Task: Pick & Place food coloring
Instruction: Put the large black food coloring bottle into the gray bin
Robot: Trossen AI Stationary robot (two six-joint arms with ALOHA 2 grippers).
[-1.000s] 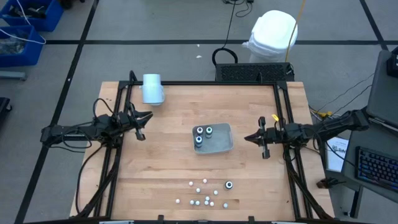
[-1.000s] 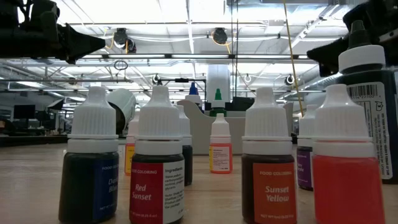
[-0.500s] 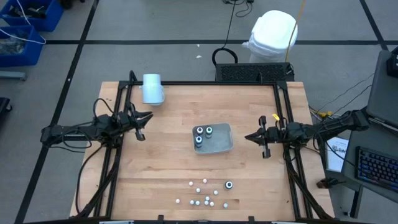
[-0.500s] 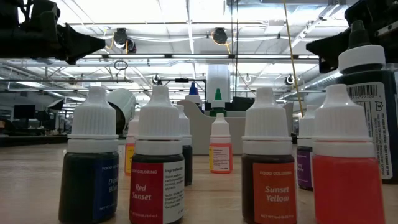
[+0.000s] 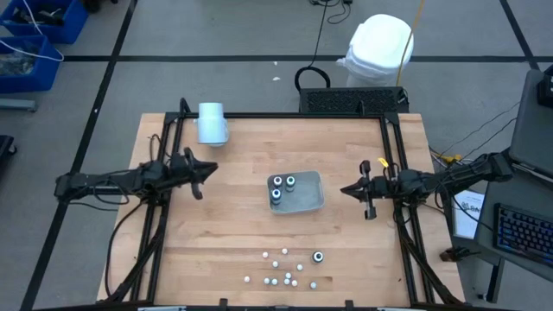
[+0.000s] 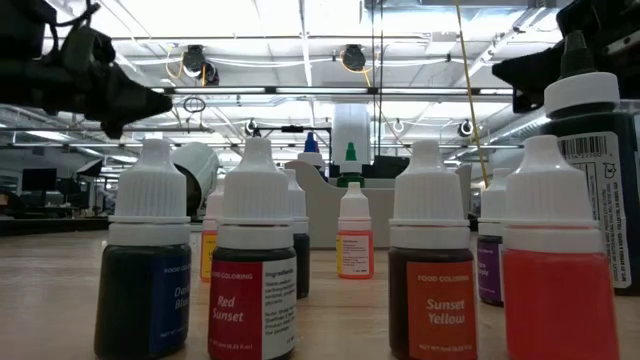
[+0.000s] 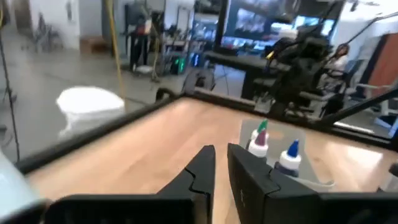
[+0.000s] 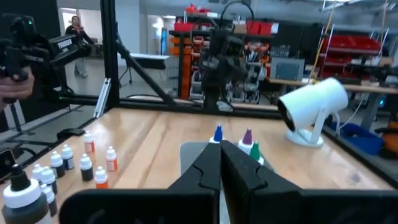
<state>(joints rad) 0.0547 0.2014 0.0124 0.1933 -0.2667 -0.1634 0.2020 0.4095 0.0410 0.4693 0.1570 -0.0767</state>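
The food coloring is in two groups. Three dark bottles [image 5: 282, 186] stand upright in the grey tray [image 5: 308, 200] at mid-table. Several small white-capped bottles [image 5: 281, 269] and one dark bottle [image 5: 318, 257] stand on the wood near the front edge, close up in the low view [image 6: 250, 270]. My left gripper [image 5: 205, 171] hovers level at the table's left, pointing at the tray. Its fingers [image 7: 208, 163] are all but together, with nothing between them. My right gripper [image 5: 345, 191] hovers level at the table's right, shut and empty [image 8: 219, 152].
A pale blue cylinder [image 5: 212, 123] lies at the far left corner. Black frame rails [image 5: 390, 147] run along the table's left, right and far sides. Bare wood lies between each gripper and the tray. A person [image 8: 12, 50] stands beyond the table.
My left gripper has rolled about the line it points along and dipped a little in the low view. It is still empty. The bottles, the tray and my right gripper have kept still.
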